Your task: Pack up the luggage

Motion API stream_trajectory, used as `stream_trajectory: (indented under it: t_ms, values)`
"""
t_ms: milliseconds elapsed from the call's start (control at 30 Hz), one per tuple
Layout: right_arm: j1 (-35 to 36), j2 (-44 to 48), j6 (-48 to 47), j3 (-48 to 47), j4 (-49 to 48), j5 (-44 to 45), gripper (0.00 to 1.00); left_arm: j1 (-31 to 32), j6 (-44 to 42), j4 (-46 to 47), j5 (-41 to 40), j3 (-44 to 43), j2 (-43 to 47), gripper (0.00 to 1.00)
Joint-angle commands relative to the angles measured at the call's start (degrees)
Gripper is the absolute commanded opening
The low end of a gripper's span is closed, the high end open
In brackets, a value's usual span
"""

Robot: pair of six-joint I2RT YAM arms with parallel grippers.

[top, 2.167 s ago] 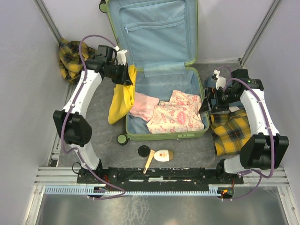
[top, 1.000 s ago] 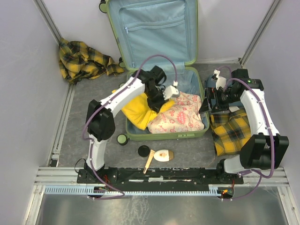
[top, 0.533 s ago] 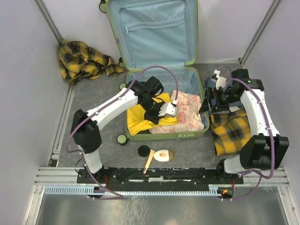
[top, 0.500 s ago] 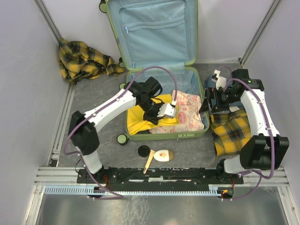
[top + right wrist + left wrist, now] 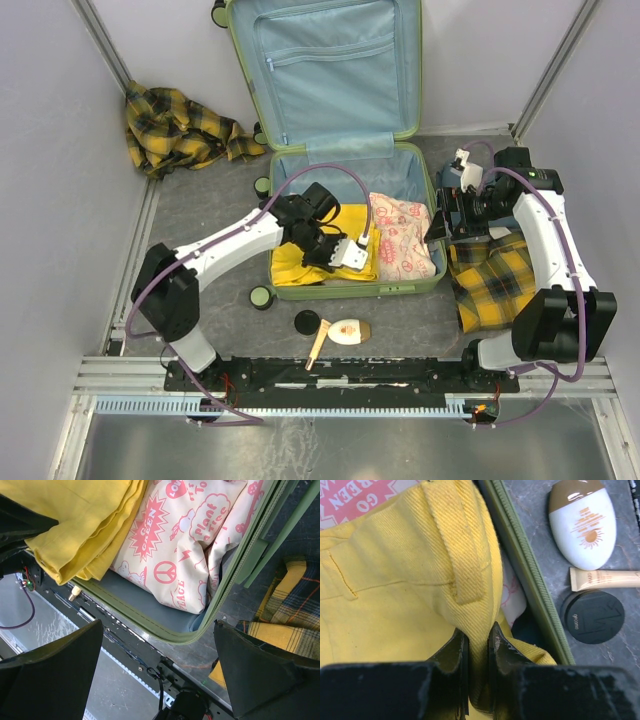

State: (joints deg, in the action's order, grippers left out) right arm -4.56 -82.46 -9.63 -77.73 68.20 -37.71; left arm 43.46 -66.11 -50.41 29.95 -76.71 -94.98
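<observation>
The luggage (image 5: 350,292) is a lime-green suitcase lying open, its blue-lined lid (image 5: 330,60) standing up at the back. A yellow garment (image 5: 290,255) lies in its left half and a cream garment with pink prints (image 5: 405,240) in its right half. My left gripper (image 5: 355,250) is low over the front of the case. In the left wrist view it (image 5: 477,635) is shut on a fold of the yellow garment (image 5: 395,580), next to the green rim (image 5: 530,575). My right gripper (image 5: 447,215) is open and empty above the case's right rim (image 5: 150,622), with the cream garment (image 5: 190,545) below.
A yellow plaid cloth (image 5: 170,125) lies at the back left and another (image 5: 490,275) lies under the right arm. A white sunscreen bottle (image 5: 347,330), a cream tube (image 5: 318,345) and a black round jar (image 5: 306,322) lie in front of the case. Walls enclose both sides.
My left gripper has carried the yellow garment from the case's left edge into the case and lowered it toward the front. The right arm has not moved.
</observation>
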Motion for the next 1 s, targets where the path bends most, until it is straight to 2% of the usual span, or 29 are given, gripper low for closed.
stream_trajectory:
  t_ms: [0,133,200,333,367,400,433,533,700,833,967]
  values:
    - [0.23,0.96,-1.95,0.13,0.77,-1.54,1.0,-1.48,-3.53,9.41,-2.87,-2.3,-2.87,0.03]
    - [1.02,0.74,-2.3,-0.17,0.94,-1.87,1.0,-1.63,-4.42,11.96,-4.48,-0.78,-4.18,0.03]
    - [1.85,0.44,-2.47,-0.85,1.2,-2.08,0.99,-1.58,-4.69,11.6,-4.86,-0.41,-3.68,0.07]
    - [4.05,0.17,-3.85,-2.42,1.72,-2.14,0.99,-1.54,0.35,5.57,-4.31,-3.54,-0.59,0.4]
    - [4.74,0.07,-4.16,-2.67,1.66,-2.04,0.99,-1.6,1.74,4.3,-4.79,-4.11,0.44,0.59]
    - [5.57,-0.03,-4.57,-3.02,1.6,-2.08,0.98,-1.62,3.0,2.88,-5.18,-4.82,1.54,0.67]
    - [6.63,-0.13,-4.87,-3.44,1.52,-2.05,0.97,-1.74,4.36,0.93,-5.16,-5.46,2.69,0.69]
    - [10.88,-0.45,-5.07,-4.86,0.39,-1.73,0.93,-2.55,7.9,-2.2,-3.1,-6.85,6.15,0.71]
    - [19.91,-1.73,-3.75,-6.37,-3.35,0.55,0.8,-6.14,14.22,-1.86,1.77,-5.18,11.89,0.69]
    - [25.88,-4.75,-3.55,-9.09,-4.65,2.07,0.69,-12.92,17.39,-1.05,5.65,-3.72,11.86,0.6]
    - [31.81,-7.65,-4.08,-9.63,-5.93,3.95,0.59,-15.93,18.95,1.97,4.27,1.04,11.74,0.54]
